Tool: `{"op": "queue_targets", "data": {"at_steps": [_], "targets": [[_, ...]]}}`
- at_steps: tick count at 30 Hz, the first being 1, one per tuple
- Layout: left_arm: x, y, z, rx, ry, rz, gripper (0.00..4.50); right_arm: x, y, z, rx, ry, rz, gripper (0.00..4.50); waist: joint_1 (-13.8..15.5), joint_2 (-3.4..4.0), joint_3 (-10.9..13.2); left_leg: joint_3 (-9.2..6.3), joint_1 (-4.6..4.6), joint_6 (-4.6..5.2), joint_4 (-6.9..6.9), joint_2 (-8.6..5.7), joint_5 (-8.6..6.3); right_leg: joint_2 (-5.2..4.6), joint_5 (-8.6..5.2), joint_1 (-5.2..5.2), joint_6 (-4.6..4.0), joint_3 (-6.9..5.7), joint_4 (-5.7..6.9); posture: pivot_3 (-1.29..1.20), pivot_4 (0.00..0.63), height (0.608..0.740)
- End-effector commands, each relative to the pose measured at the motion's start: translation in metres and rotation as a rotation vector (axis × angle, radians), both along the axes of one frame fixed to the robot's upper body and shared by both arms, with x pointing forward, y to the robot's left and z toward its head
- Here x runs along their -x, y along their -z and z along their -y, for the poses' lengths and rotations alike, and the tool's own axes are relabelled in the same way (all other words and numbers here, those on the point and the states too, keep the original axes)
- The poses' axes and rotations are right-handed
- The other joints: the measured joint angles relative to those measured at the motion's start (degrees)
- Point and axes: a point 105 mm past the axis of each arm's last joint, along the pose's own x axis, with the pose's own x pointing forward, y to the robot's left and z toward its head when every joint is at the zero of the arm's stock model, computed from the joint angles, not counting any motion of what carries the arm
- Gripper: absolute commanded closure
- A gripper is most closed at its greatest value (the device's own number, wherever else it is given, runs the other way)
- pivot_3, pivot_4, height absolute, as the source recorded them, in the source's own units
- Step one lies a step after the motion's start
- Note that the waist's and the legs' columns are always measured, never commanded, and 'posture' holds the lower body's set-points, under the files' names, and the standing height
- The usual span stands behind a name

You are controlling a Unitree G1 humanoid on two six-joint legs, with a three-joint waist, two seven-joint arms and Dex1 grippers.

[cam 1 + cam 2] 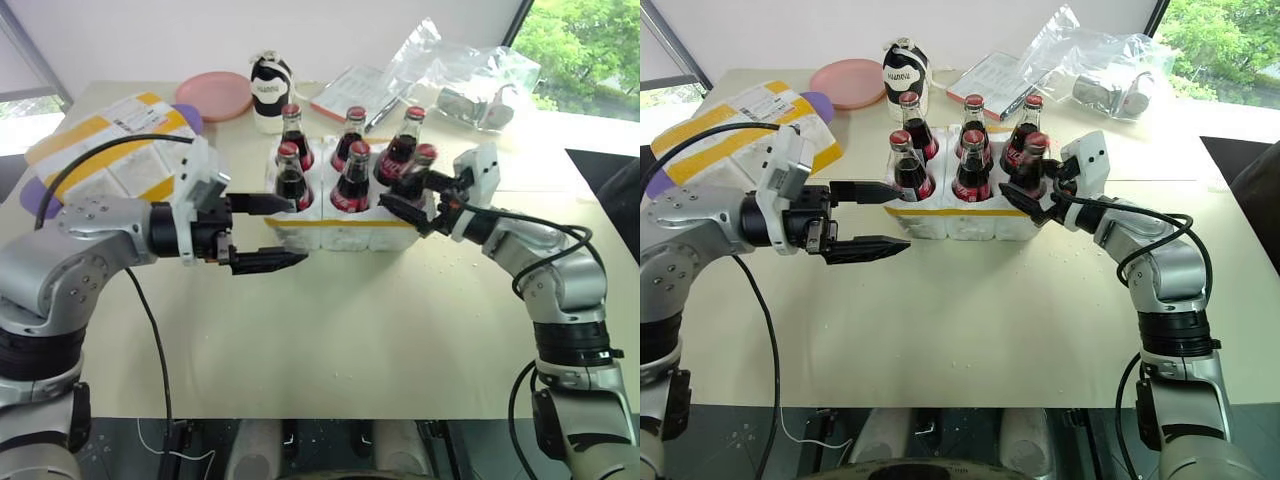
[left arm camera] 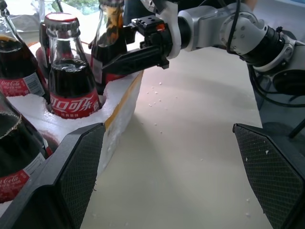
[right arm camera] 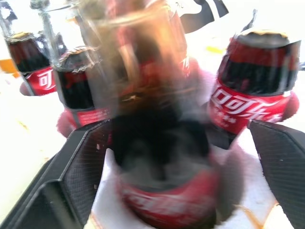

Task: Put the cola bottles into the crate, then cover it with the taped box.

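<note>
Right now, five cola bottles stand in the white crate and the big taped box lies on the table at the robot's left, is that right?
Not quite: six cola bottles stand in the crate, as the left eye view shows. The taped box does lie at the robot's left.

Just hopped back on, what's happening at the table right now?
All six cola bottles stand in the wells of the crate. The right gripper is at the front bottle on the robot's right, fingers spread on either side of it, apparently letting it go. The left gripper hangs open by the crate's left end, holding nothing. The taped box lies at the table's far left, not yet placed over the crate.
</note>
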Motion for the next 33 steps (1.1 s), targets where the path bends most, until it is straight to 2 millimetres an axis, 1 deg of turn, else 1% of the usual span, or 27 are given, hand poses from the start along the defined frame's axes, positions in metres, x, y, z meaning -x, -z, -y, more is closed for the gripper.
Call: {"op": "queue_targets", "data": {"at_steps": [1,2,4,6,8,10,12,14,16,17,19,21,23,25,28,33], "targets": [[-0.019,-0.008,-0.034,-0.073,-0.218,0.136,0.00,0.007,-0.023,0.009,-0.007,-0.006,0.067,0.07,0.0,0.01,0.0,0.01,0.00,0.00,0.00,0.00,0.00,0.00,0.00,0.00,0.00,0.00,0.00,0.00,0.150,0.740],[-0.024,-0.006,-0.044,-0.101,-0.275,0.157,0.00,0.010,-0.026,0.012,-0.010,-0.008,0.071,0.07,0.0,0.01,0.0,0.01,0.01,0.00,-0.01,0.00,0.00,0.00,0.00,-0.01,0.00,0.00,0.00,0.00,0.150,0.740],[-0.037,-0.002,-0.085,-0.226,-0.475,0.232,0.00,0.019,-0.043,0.028,-0.012,0.001,0.096,0.07,0.0,0.02,0.0,0.03,0.00,0.00,-0.02,0.01,0.00,0.02,0.00,-0.02,0.00,0.00,-0.01,0.00,0.150,0.740],[-0.041,0.002,-0.113,-0.336,-0.587,0.295,0.00,0.028,-0.055,0.038,-0.013,0.005,0.111,0.07,0.1,0.02,0.0,0.03,-0.03,0.00,-0.05,0.01,-0.01,0.01,0.00,-0.06,0.00,0.00,-0.03,0.00,0.150,0.740],[-0.035,0.009,-0.142,-0.466,-0.668,0.352,0.00,0.041,-0.072,0.053,-0.024,0.000,0.126,0.07,0.1,0.02,0.0,0.05,-0.06,0.00,-0.06,0.01,-0.02,0.00,0.00,-0.09,-0.01,-0.01,-0.07,0.00,0.150,0.740],[-0.027,0.016,-0.166,-0.555,-0.731,0.377,0.00,0.053,-0.082,0.065,-0.037,-0.010,0.109,0.07,0.1,0.02,0.0,0.04,-0.07,0.05,-0.09,0.04,-0.05,-0.05,0.00,-0.12,-0.01,-0.01,-0.10,0.00,0.150,0.740],[-0.020,0.026,-0.190,-0.653,-0.794,0.387,0.00,0.066,-0.084,0.067,-0.025,-0.054,0.083,0.07,0.1,0.01,0.0,0.03,-0.08,0.07,-0.10,0.09,-0.07,-0.05,-0.01,-0.13,-0.01,-0.01,-0.13,0.00,0.150,0.740],[-0.015,0.036,-0.211,-0.769,-0.829,0.409,0.00,0.076,-0.083,0.066,0.013,-0.092,0.078,0.07,0.0,0.01,0.0,0.01,-0.06,0.36,-0.13,0.11,-0.25,-0.05,-0.01,-0.13,-0.03,-0.02,-0.12,0.00,0.150,0.740],[-0.018,0.045,-0.234,-0.882,-0.891,0.441,0.00,0.082,-0.082,0.061,0.023,-0.136,0.065,0.07,0.0,0.01,0.0,0.01,-0.06,0.38,-0.13,0.12,-0.27,-0.07,0.00,-0.17,-0.04,-0.02,-0.10,0.00,0.150,0.740],[-0.021,0.047,-0.243,-0.915,-0.921,0.461,0.00,0.085,-0.082,0.058,0.020,-0.160,0.059,0.07,0.1,0.01,0.0,0.01,-0.06,0.39,-0.14,0.13,-0.27,-0.08,0.01,-0.18,-0.06,-0.02,-0.10,0.00,0.150,0.740],[-0.029,0.049,-0.253,-0.953,-0.963,0.509,0.00,0.089,-0.083,0.053,0.018,-0.197,0.056,0.07,0.2,0.02,0.0,0.00,-0.06,0.38,-0.13,0.16,-0.27,-0.11,0.05,-0.20,-0.11,-0.02,-0.10,0.00,0.150,0.740],[-0.042,0.049,-0.265,-0.985,-1.027,0.567,0.00,0.096,-0.083,0.046,0.019,-0.253,0.050,0.07,0.5,0.00,0.0,-0.02,-0.06,0.39,-0.12,0.17,-0.27,-0.14,0.05,-0.19,-0.11,-0.02,-0.10,0.00,0.150,0.740],[-0.055,0.054,-0.275,-1.038,-1.062,0.610,0.00,0.104,-0.083,0.038,0.027,-0.311,0.041,0.07,0.9,-0.01,0.0,-0.02,-0.08,0.39,-0.11,0.16,-0.27,-0.13,0.07,-0.20,-0.10,-0.02,-0.09,0.00,0.150,0.740],[-0.064,0.059,-0.282,-1.089,-1.073,0.627,0.00,0.110,-0.084,0.036,0.036,-0.336,0.039,0.07,1.2,-0.02,0.0,0.03,-0.08,0.41,-0.11,0.11,-0.27,-0.11,0.08,-0.21,-0.10,-0.02,-0.05,0.00,0.150,0.740],[-0.073,0.063,-0.294,-1.166,-1.091,0.657,0.00,0.111,-0.089,0.039,0.032,-0.310,0.057,0.07,1.3,-0.09,-0.1,0.25,-0.10,0.41,-0.11,0.07,-0.27,-0.09,0.08,-0.21,-0.09,-0.04,-0.05,0.00,0.150,0.740],[-0.083,0.061,-0.303,-1.211,-1.118,0.689,0.00,0.109,-0.095,0.050,0.010,-0.235,0.079,0.07,1.4,-0.34,-0.2,0.30,-0.11,0.42,-0.10,0.10,-0.28,-0.11,0.08,-0.22,-0.09,-0.04,-0.06,0.00,0.150,0.740]]}}
